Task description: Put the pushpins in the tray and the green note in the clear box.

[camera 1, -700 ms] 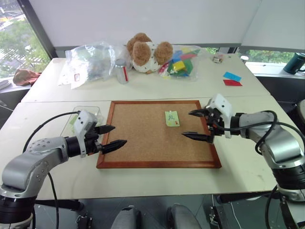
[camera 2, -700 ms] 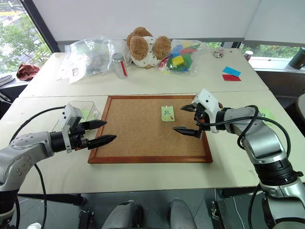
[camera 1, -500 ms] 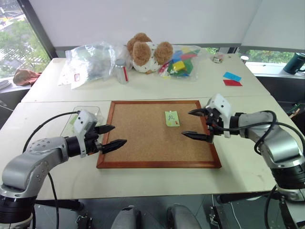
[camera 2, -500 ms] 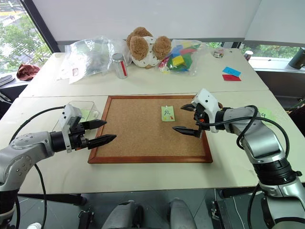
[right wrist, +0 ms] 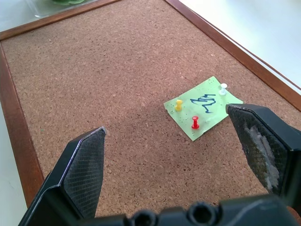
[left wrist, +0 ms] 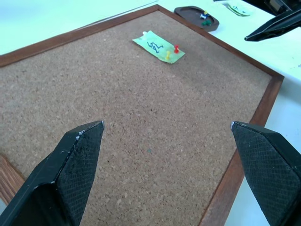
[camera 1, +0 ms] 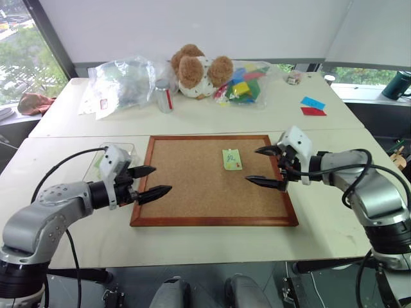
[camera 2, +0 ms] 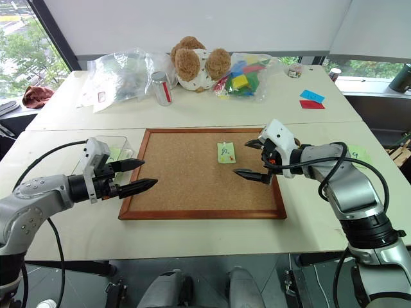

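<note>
Rough cork board (camera 1: 205,176), glossy wood frame; matt paper green note (right wrist: 203,106).

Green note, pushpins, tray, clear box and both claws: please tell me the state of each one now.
Green note: flat on the cork board, pinned.
Pushpins: red, yellow and white, upright in the note.
Tray: beside the board, a few pins inside.
Clear box: open-topped, holding something green.
Left claw: open, empty.
Right claw: open, empty.
</note>
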